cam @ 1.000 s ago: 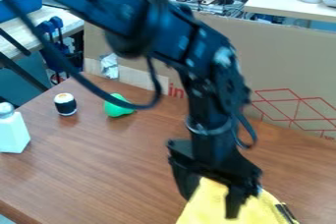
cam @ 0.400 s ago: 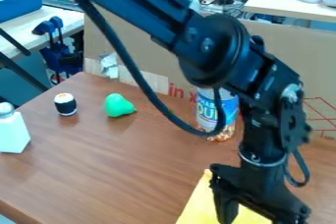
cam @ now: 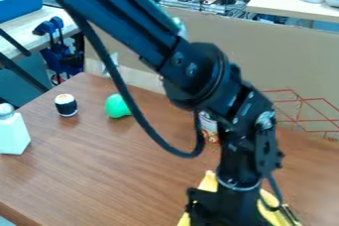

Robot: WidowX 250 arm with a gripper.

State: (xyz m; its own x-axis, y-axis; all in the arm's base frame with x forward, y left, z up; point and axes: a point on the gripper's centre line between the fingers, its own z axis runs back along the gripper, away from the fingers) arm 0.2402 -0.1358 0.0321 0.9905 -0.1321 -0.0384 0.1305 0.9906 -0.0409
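Camera view: the pincer (cam: pixel 215 215) hangs low over the yellow cloth (cam: pixel 208 182), which spreads beneath it, supported by the desk (cam: pixel 99 170); whether it is wide, narrow or gripping, I cannot tell. Beyond it stands a labelled container (cam: pixel 208 127).

Cloth (cam: pixel 208 182) yellow. Toy pear (cam: pixel 116 106) bright green. Sushi roll (cam: pixel 66 106) black-sided, white-topped. Bottle (cam: pixel 13 136) white. Desk (cam: pixel 99 170) brown, wood-grained. Cardboard (cam: pixel 285 56) tan, red crossing lines.

Behind the black robot arm (cam: pixel 195 74), a labelled cylindrical container (cam: pixel 209 128) is mostly hidden. At the arm's lower end, the black tool (cam: pixel 218 209) and crumpled yellow cloth (cam: pixel 209 182) run off the bottom edge, the cloth partly covered. Left of the arm, its black cable (cam: pixel 187 155) hides the rounded green object's (cam: pixel 116 106) right side.
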